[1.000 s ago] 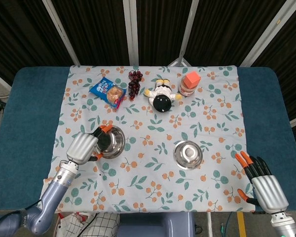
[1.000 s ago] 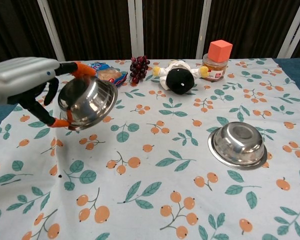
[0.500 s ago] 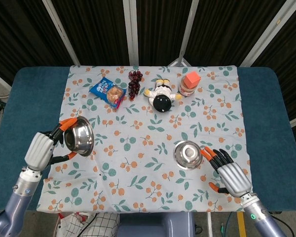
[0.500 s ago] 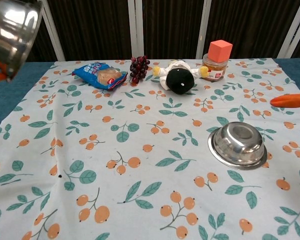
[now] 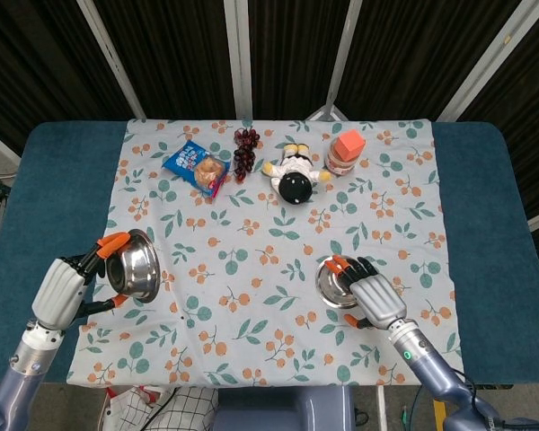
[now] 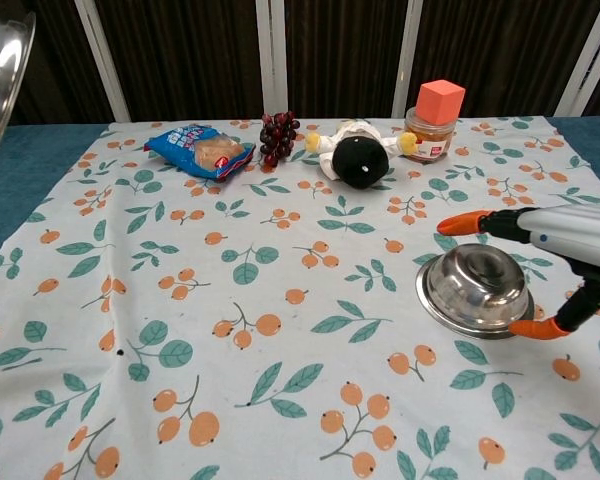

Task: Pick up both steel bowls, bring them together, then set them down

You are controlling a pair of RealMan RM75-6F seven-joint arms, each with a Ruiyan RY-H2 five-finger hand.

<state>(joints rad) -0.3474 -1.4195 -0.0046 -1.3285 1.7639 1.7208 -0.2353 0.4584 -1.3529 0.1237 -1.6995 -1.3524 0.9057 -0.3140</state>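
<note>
The left robot hand held one steel bowl tilted, clear of the surface. The right robot hand, fingers spread, straddled the upturned second bowl; closing evenly on opposite rims seemed best.

Bright, even light; soft shadows

The left hand is raised at the table's left edge, fingers clasped on a bowl. The right hand is spread, fingers apart, over the other bowl.
</note>
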